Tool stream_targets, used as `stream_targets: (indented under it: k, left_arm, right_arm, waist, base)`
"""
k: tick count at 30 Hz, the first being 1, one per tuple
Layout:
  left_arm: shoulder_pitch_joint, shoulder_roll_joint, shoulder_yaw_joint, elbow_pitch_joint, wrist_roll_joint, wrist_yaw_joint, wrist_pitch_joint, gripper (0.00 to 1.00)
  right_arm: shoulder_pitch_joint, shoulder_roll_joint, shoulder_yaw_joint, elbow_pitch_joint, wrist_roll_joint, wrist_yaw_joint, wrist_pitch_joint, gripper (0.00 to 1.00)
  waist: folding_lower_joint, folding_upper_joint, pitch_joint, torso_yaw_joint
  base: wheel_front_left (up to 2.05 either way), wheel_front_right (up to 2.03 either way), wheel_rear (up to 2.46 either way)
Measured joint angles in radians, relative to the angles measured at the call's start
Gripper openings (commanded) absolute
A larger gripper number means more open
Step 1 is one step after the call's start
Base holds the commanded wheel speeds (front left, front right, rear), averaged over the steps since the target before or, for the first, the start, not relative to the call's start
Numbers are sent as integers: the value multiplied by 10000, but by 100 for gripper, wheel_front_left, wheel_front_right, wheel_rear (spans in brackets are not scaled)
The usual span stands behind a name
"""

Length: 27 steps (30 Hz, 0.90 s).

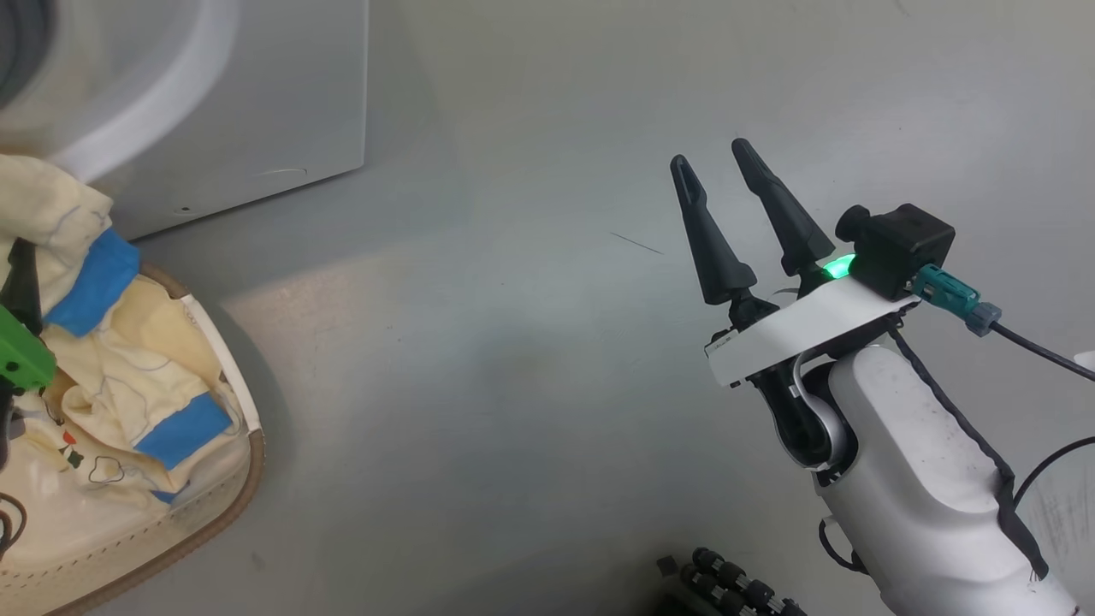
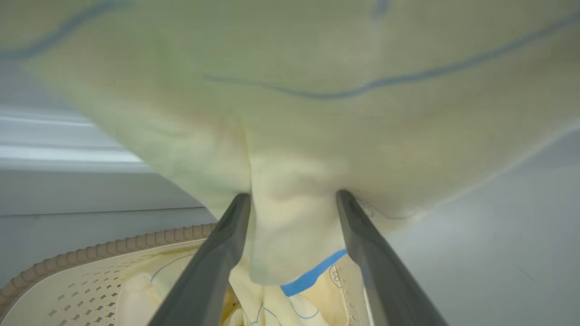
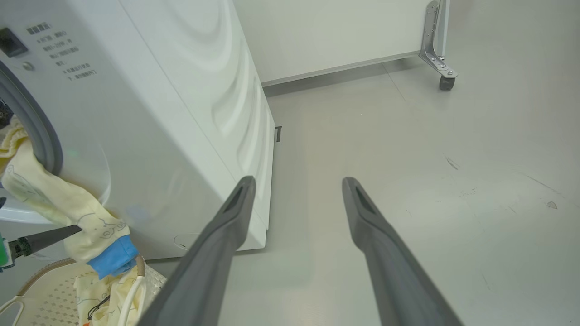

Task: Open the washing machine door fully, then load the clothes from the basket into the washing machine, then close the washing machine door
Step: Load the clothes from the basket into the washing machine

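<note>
A cream-yellow garment point(image 2: 317, 136) with a blue cuff point(image 3: 111, 258) trails from the washing machine's point(image 3: 158, 113) drum mouth, past the grey gasket point(image 3: 43, 131), down toward the basket point(image 1: 248, 479). My left gripper point(image 2: 292, 199) stands open above the basket, a fold of that garment lying loosely between its wide-spread fingers point(image 3: 50, 239). More clothes point(image 1: 128, 376) fill the basket, which sits on the floor in front of the washing machine point(image 1: 257, 103). My right gripper point(image 1: 710, 156) hovers open and empty over bare floor to the right of the machine. The washing machine door is out of view.
A white panel point(image 3: 340, 36) on a metal bracket with a caster point(image 3: 446, 83) stands behind the machine. Grey floor point(image 1: 513, 385) stretches between the basket and my right arm. A dark ribbed part point(image 1: 727, 586) shows at the bottom edge, and a black cable point(image 1: 1035, 351) trails right.
</note>
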<state>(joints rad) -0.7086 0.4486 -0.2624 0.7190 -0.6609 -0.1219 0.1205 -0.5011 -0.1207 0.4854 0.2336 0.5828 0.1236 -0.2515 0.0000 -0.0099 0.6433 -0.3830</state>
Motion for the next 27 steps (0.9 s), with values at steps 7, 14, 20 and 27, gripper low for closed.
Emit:
stream_targets:
  k: [7, 14, 20, 27]
  left_arm:
    - [-408, -25, 132, 337, -318, 0, -420, 100]
    - [-553, -163, 13, 522, -336, 0, -999, 96]
    - [-928, -125, 0, 646, -303, 0, -1657, 100]
    - [-1034, -140, -79, 834, -297, 0, -2144, 100]
  right_arm:
    - [-7, 2, 2, 12, -46, 0, 0, 100]
    - [-174, 10, 36, 36, -111, 0, 0, 100]
    - [-191, 10, 42, 73, -128, 0, 0, 100]
    - [-196, 10, 69, 107, -128, 0, 0, 100]
  waist:
    - [0, 0, 68, 29]
    - [0, 0, 89, 145]
    - [0, 0, 61, 259]
    - [0, 0, 33, 332]
  base:
    - [0, 0, 0]
    - [0, 0, 0]
    - [0, 0, 0]
    - [0, 0, 0]
